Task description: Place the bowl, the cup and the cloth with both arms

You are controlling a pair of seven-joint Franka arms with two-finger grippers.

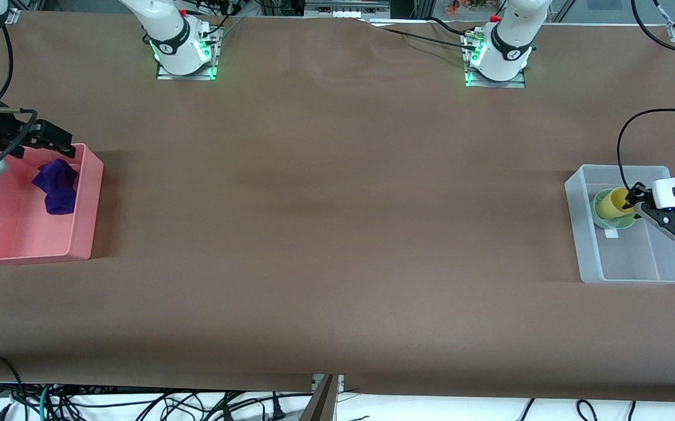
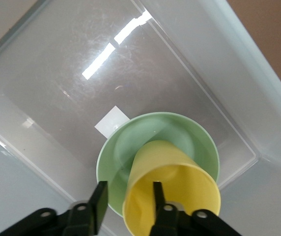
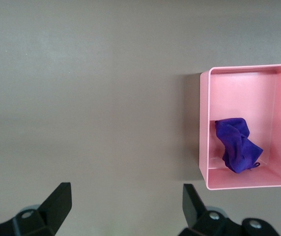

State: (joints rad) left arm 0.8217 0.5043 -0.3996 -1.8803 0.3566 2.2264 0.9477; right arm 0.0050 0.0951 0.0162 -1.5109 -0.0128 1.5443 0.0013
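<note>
The cloth (image 1: pixel 56 186) lies in the pink bin (image 1: pixel 86 202), right pincer (image 1: pixel 51 140) released above. At three o'clock, the left pincer (image 1: pixel 641 206) straddles the cup's (image 1: pixel 612 203) rim, cup in the bowl (image 1: pixel 609 221) inside the clear bin (image 1: pixel 577 228); next, probably let go and lift clear.

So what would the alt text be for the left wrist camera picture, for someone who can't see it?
The left gripper straddles the rim of a yellow cup that sits tilted inside a pale green bowl, one finger inside the cup. Both sit in a clear plastic bin.
</note>
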